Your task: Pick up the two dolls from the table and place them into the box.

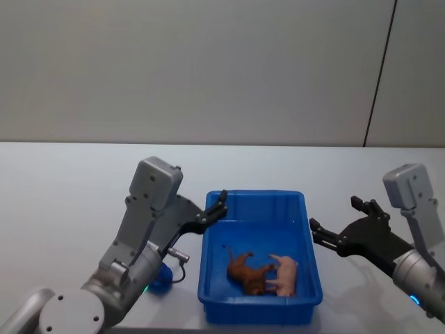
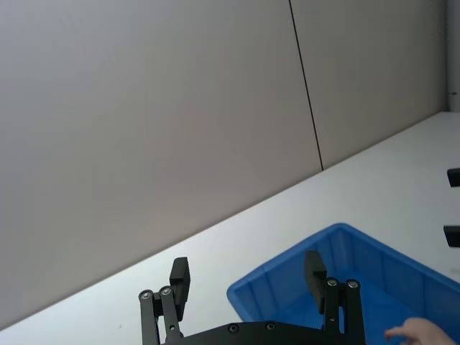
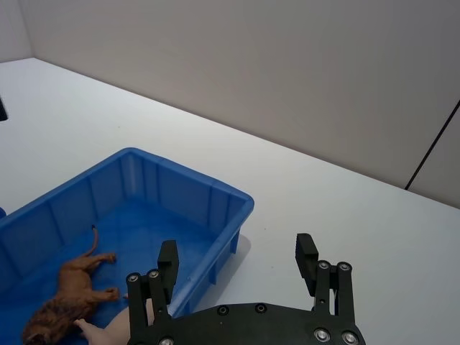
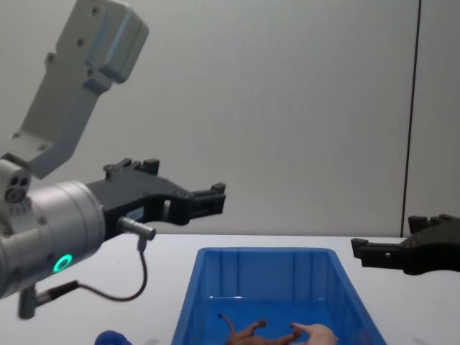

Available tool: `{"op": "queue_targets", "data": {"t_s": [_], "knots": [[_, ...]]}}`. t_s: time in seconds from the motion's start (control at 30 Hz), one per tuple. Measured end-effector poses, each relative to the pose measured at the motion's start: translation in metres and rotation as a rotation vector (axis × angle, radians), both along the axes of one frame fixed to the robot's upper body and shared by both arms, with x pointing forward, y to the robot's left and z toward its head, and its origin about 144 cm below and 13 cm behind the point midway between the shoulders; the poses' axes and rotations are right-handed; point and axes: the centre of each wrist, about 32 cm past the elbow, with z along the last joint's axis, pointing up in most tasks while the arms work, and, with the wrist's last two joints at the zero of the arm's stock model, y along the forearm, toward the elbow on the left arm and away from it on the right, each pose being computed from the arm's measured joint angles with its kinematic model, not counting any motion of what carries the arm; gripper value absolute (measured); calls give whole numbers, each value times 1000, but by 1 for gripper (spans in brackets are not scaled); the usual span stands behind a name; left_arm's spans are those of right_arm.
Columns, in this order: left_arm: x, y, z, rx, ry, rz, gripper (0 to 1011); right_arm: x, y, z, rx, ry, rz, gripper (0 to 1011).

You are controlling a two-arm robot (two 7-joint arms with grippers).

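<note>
Left end effector point(image 1: 217, 207) hovering, spread; right point(image 1: 335, 216) alike

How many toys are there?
3. A brown animal and a pink pig lie in the blue box; a blue toy sits on the table beside it, partly hidden by the left arm.

At the back, a plain grey wall point(image 1: 195, 69) across the full width. Toward the right, a thin dark vertical seam point(image 1: 381, 73) from top to foot, possibly a panel joint.
</note>
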Motion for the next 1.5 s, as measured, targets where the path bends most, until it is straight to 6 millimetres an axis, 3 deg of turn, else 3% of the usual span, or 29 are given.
{"op": "queue_targets", "data": {"t_s": [0.37,0.73,1.13,1.5], "knots": [[-30,11,-3,7,82,72,1001,2,-5,-1,-6,-6,-8,1001],[-48,24,-13,14,148,118,1001,2,-7,-2,-9,-8,-11,1001],[-45,40,-26,43,216,116,1001,3,-8,-2,-10,-9,-13,1001],[-30,58,-43,56,278,69,1001,3,-8,-2,-10,-9,-13,1001]]}}
